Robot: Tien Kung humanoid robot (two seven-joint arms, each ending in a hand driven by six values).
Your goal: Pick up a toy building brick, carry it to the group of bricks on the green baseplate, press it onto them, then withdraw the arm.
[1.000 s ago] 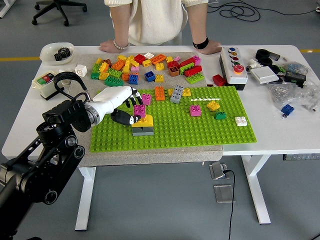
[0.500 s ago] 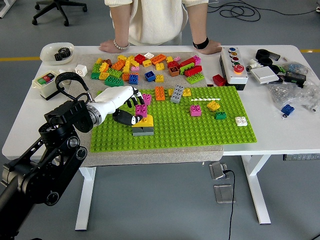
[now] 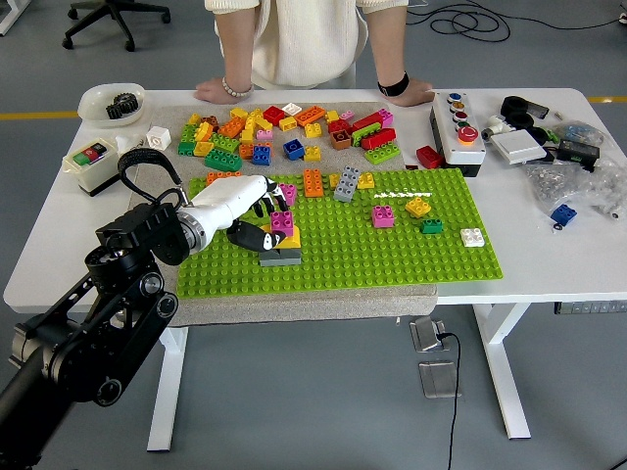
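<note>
Clearly the left hand (image 3: pixel 257 211) is closed around a magenta brick (image 3: pixel 282 222), fingers curled about it from nine o'clock while it sits on top of a yellow brick (image 3: pixel 289 239) stacked on a grey brick (image 3: pixel 281 258). That little stack stands on the green baseplate (image 3: pixel 392 255), toward its nine o'clock side. Judging by this, the grasp and carry are done and the pressing is under way or just finishing; whether the studs have fully seated cannot be told. Releasing the brick and pulling the arm away remain. At twelve o'clock from the stack lies the loose brick pile (image 3: pixel 284 132) on the white table (image 3: pixel 549 255), and beyond it a person's hands (image 3: pixel 220 91) rest on the far edge. No right arm is visible.
</note>
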